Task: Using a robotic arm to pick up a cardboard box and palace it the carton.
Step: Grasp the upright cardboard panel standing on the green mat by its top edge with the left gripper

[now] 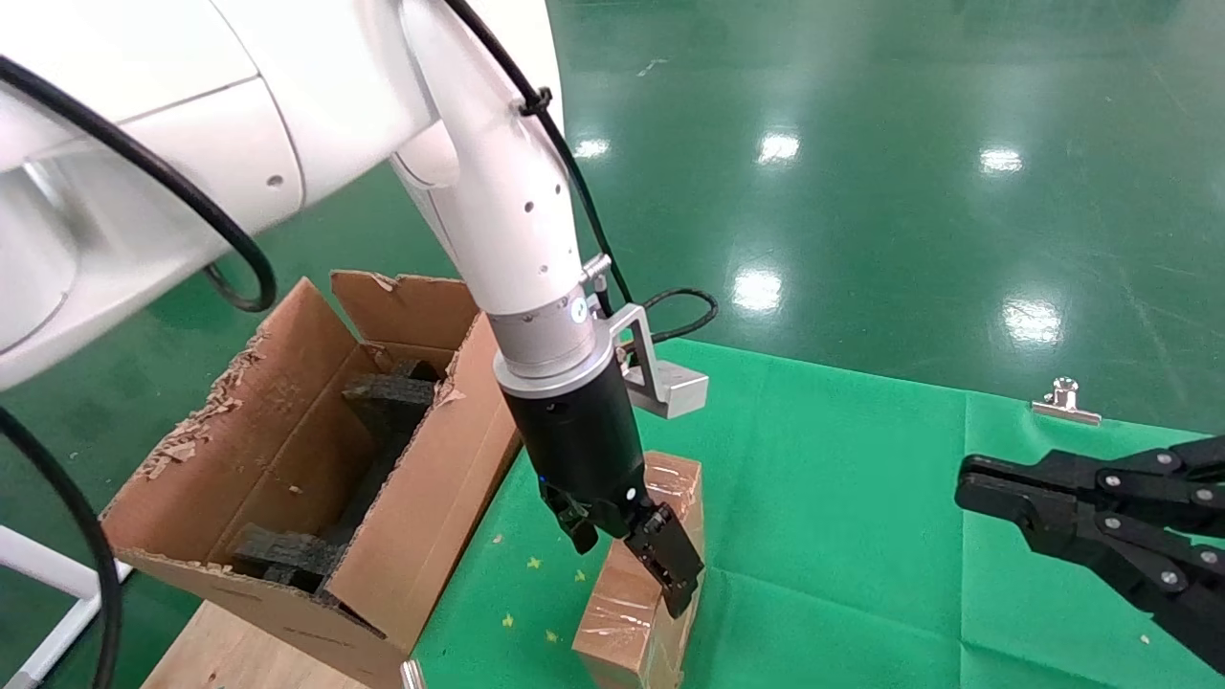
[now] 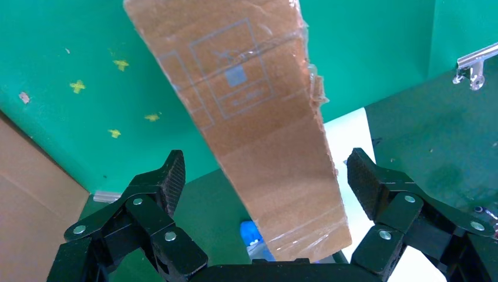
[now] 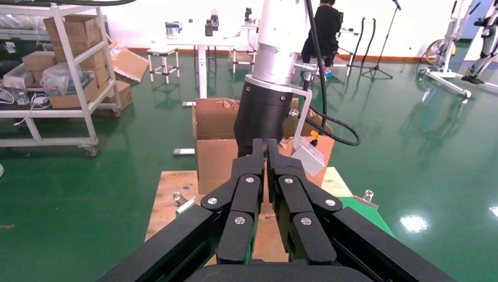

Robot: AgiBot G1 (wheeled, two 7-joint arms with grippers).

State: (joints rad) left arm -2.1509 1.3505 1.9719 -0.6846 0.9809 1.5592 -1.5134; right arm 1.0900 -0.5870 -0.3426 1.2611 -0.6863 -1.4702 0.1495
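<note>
Left wrist view shows you the left gripper [image 2: 264, 176] spread wide astride the cardboard box [image 2: 258, 117], brown, tape-wrapped, near the worktop's front edge.

Taped brown cardboard box [image 1: 636, 593] lies on green cloth beside ragged carton [image 1: 316, 469].

Glossy green floor [image 1: 909, 144] carried bright reflections of overhead lights. A green cloth [image 1: 842, 498] covered the work surface, with a metal clip [image 1: 1065, 400] at its far edge. Beyond stood a white shelving rack [image 3: 64, 76] loaded with boxes, a white table [image 3: 199, 47] and a white wall [image 3: 411, 23].
</note>
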